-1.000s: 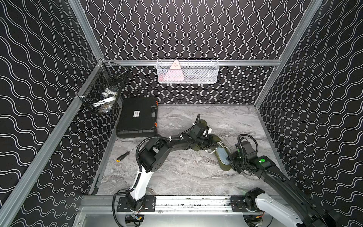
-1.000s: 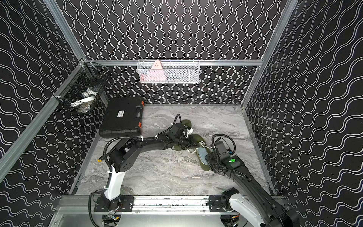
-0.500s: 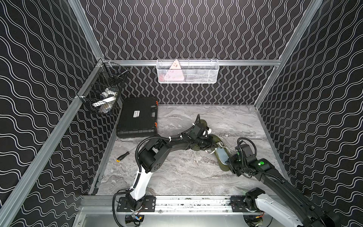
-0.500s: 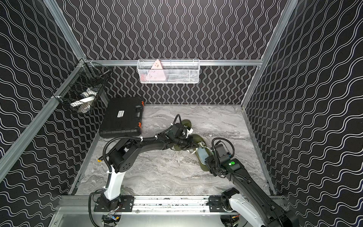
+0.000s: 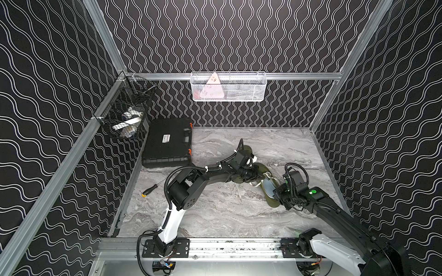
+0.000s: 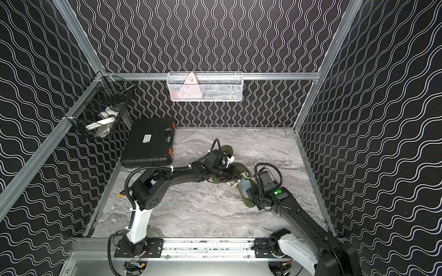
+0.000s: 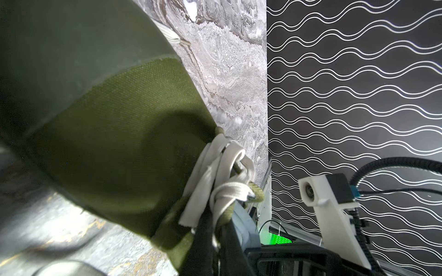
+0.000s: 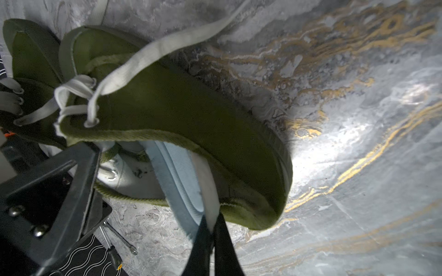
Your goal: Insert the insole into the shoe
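Note:
An olive green shoe (image 5: 273, 203) (image 6: 248, 202) with white laces lies on the marble table, heel toward the front. My left gripper (image 5: 257, 176) (image 7: 216, 229) is shut on the shoe (image 7: 119, 133) at the laced edge of its opening. A light blue and white insole (image 8: 177, 181) (image 5: 269, 188) stands on edge partly inside the shoe (image 8: 191, 114), its heel end sticking out over the collar. My right gripper (image 8: 211, 227) (image 5: 278, 194) is shut on that end. How far the front of the insole reaches inside is hidden.
A second olive shoe (image 5: 246, 150) lies just behind the left wrist. A black tool case (image 5: 167, 143) sits at the back left, and a screwdriver (image 5: 149, 190) lies by the left wall. A black wire basket (image 5: 124, 117) and a white mesh basket (image 5: 228, 87) hang on the walls.
My right gripper has shifted slightly left toward the shoe's heel and closed its jaws on the insole's end. The left arm and the shoe have stayed put.

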Controlling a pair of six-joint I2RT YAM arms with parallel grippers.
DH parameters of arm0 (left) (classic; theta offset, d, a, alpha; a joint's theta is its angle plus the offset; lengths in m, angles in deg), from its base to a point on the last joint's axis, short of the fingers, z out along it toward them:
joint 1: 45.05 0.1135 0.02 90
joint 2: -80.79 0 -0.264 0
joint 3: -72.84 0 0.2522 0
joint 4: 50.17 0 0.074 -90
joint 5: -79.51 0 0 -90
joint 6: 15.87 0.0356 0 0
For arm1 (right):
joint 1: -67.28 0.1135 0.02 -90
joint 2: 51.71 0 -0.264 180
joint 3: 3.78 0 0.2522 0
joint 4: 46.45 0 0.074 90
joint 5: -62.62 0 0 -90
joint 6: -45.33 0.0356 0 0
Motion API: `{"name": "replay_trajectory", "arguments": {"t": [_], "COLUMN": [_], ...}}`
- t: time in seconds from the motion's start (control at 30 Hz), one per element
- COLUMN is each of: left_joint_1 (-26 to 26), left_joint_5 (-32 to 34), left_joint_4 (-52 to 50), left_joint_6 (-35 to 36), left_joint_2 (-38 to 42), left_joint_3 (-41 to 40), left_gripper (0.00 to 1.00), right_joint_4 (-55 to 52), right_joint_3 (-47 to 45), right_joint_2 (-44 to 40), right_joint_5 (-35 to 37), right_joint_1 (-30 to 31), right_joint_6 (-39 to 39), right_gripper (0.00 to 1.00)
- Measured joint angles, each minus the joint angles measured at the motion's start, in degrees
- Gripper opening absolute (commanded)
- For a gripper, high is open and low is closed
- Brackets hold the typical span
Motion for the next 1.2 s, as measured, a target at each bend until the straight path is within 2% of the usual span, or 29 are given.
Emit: {"name": "replay_trajectory", "arguments": {"t": [0.53, 0.57, 0.6, 0.7, 0.87, 1.07, 1.2], "left_joint_1": [-0.2, -0.2, -0.2, -0.2, -0.3, -0.2, -0.1], "left_joint_5": [0.4, 0.4, 0.4, 0.4, 0.1, 0.0, -0.1], "left_joint_4": [0.0, 0.0, 0.0, -0.2, -1.0, -1.7, -1.8], "left_joint_6": [0.0, 0.0, 0.0, 0.1, 1.2, 1.4, 1.5], "left_joint_2": [0.0, 0.0, 0.0, 0.0, 0.0, 0.0, 0.1], "left_joint_3": [-0.3, -0.3, -0.3, -0.3, 0.1, 0.5, 0.5], "left_gripper": [0.0, 0.0, 0.0, 0.0, 0.0, 0.0, 0.0], "right_joint_4": [1.4, 1.3, 1.1, -2.3, -6.5, -10.1, -10.4], "right_joint_3": [0.6, 0.9, 1.3, 3.9, 8.5, 9.6, 9.4], "right_joint_2": [13.4, 13.7, 13.8, 12.0, 6.7, 4.9, 6.3], "right_joint_5": [4.9, 5.2, 5.6, 7.5, 9.0, 9.4, 9.4], "right_joint_1": [0.0, 0.0, 0.0, 0.1, 1.2, 1.6, 1.6], "right_joint_6": [-6.1, -6.6, -7.2, -8.1, -9.9, -10.3, -11.3], "right_gripper": [0.0, 0.02, 0.08, 0.31, 0.41, 0.42, 0.29]}}
